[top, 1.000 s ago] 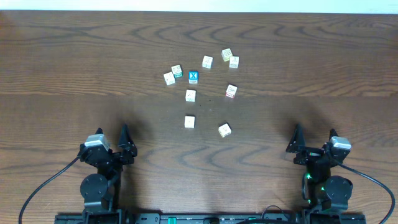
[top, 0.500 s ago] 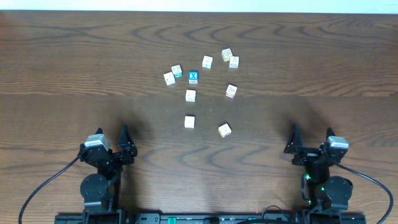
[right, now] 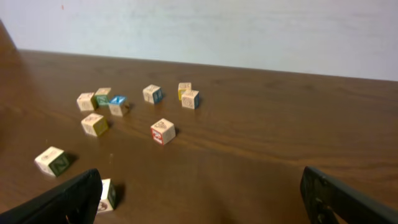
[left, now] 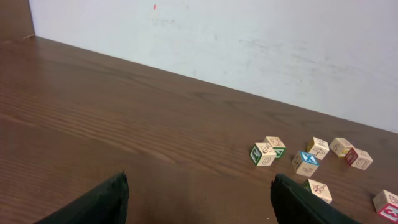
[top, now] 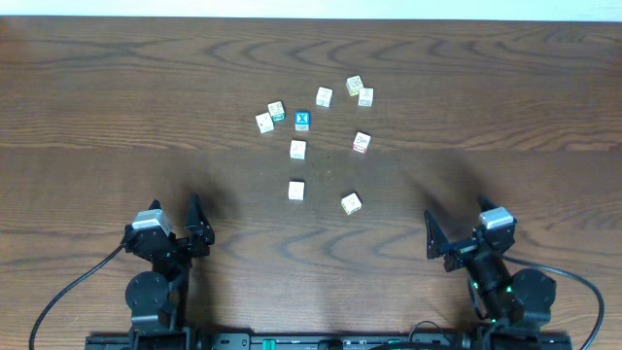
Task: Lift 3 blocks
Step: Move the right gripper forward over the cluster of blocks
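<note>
Rightmost block (left: pixel 387 204) clipped by the left wrist view's edge; both left claw fingers (left: pixel 93 202) cut off below

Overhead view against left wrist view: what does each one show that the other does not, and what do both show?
Only overhead: the near-left block, the near-right block, and the right tool, open and empty. Only left wrist: the higher part of the white wall behind the table. Both: the wooden table, the blue X block, the cream blocks clustered around it, and the left tool, open and empty.
</note>
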